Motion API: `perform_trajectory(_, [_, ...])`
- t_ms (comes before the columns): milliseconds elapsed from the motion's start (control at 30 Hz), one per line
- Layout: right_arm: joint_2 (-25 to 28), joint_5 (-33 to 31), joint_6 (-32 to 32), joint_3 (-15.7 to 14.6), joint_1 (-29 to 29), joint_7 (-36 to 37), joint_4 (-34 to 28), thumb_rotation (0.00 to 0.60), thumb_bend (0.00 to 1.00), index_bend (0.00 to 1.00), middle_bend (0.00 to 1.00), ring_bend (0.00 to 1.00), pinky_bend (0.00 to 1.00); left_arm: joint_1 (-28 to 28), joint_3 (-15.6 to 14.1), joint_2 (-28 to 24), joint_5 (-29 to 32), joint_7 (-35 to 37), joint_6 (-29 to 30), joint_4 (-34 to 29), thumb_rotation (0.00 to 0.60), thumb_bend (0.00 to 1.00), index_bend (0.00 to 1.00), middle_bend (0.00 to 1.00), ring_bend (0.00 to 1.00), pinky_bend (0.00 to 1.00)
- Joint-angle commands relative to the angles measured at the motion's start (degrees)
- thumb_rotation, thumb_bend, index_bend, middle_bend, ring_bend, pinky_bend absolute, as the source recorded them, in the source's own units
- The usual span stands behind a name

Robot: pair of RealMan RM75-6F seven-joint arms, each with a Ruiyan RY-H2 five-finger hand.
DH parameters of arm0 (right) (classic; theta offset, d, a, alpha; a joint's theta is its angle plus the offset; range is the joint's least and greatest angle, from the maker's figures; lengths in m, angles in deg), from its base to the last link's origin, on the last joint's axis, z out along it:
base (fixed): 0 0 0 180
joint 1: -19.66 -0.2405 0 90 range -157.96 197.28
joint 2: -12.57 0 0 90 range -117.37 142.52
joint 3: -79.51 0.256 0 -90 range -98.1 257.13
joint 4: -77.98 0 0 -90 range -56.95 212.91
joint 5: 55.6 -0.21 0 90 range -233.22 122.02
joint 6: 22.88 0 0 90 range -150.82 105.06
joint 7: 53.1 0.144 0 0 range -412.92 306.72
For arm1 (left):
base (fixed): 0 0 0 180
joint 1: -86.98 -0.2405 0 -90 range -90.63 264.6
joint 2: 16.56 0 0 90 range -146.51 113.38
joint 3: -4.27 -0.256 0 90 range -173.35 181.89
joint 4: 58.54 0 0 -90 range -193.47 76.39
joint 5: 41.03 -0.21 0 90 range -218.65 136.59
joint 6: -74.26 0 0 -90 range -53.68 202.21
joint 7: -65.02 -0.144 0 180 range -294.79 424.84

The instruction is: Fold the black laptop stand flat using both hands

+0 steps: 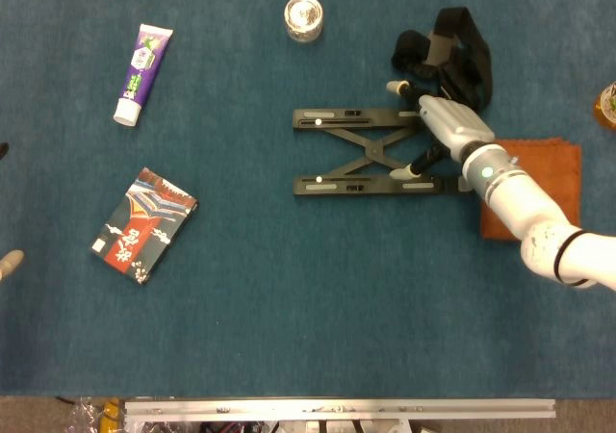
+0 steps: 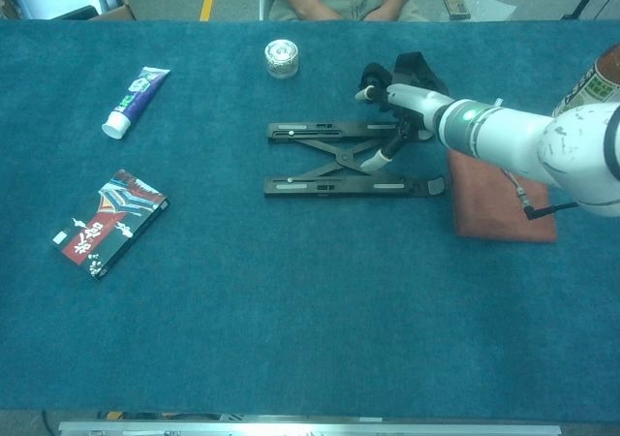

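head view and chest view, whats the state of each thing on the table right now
laptop stand: lying low on the table, two rails apart, cross struts spread
right hand: over the stand's right end, fingers spread
left hand: only a tip shows at the edge, state unclear
toothpaste tube: lying flat, cap on
small jar: upright
patterned box: lying flat
orange cloth: folded flat
black strap: bunched

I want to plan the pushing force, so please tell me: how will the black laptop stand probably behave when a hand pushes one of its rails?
The black laptop stand lies open with crossed links between two rails, so a push probably makes them scissor together rather than bend. It looks thin and light, so it may slide on the blue cloth. The right hand is over its right end.
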Motion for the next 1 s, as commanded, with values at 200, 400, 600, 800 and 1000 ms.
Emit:
perform_trajectory(200, [2.1, 1.7, -1.4, -1.4, 0.0, 2.7, -3.7, 0.600, 0.00, 0.00, 0.00, 0.00, 0.00, -0.2, 0.0, -0.6, -0.3, -0.1, 0.6, -0.2, 0.600, 0.13, 0.00, 0.00, 0.00, 0.00])
perform_trajectory(400, [6.3, 1.6, -1.4, -2.7, 0.7, 4.9, -10.3, 0.600, 0.00, 0.00, 0.00, 0.00, 0.00, 0.5, -0.3, -0.6, -0.7, -0.5, -0.9, 0.1, 0.600, 0.13, 0.00, 0.00, 0.00, 0.00])
perform_trajectory(600, [9.3, 1.8, -1.1, -4.2, 1.4, 7.0, -15.1, 0.600, 0.00, 0.00, 0.00, 0.00, 0.00, 1.5, -0.6, -0.3, -1.3, -1.0, -2.6, 0.3, 0.600, 0.13, 0.00, 0.00, 0.00, 0.00])
perform_trajectory(800, [8.5, 5.6, 2.8, -3.5, 2.2, 8.1, -13.9, 0.600, 0.00, 0.00, 0.00, 0.00, 0.00, 2.1, -0.3, 0.0, -1.7, -1.5, -3.0, -0.1, 0.600, 0.13, 0.00, 0.00, 0.00, 0.00])
perform_trajectory(1000, [3.7, 5.3, 1.2, -3.3, 0.3, 8.9, -6.3, 0.600, 0.00, 0.00, 0.00, 0.00, 0.00, 2.1, -0.3, -0.2, -1.3, -2.1, -3.0, -0.5, 0.600, 0.13, 0.00, 0.00, 0.00, 0.00])
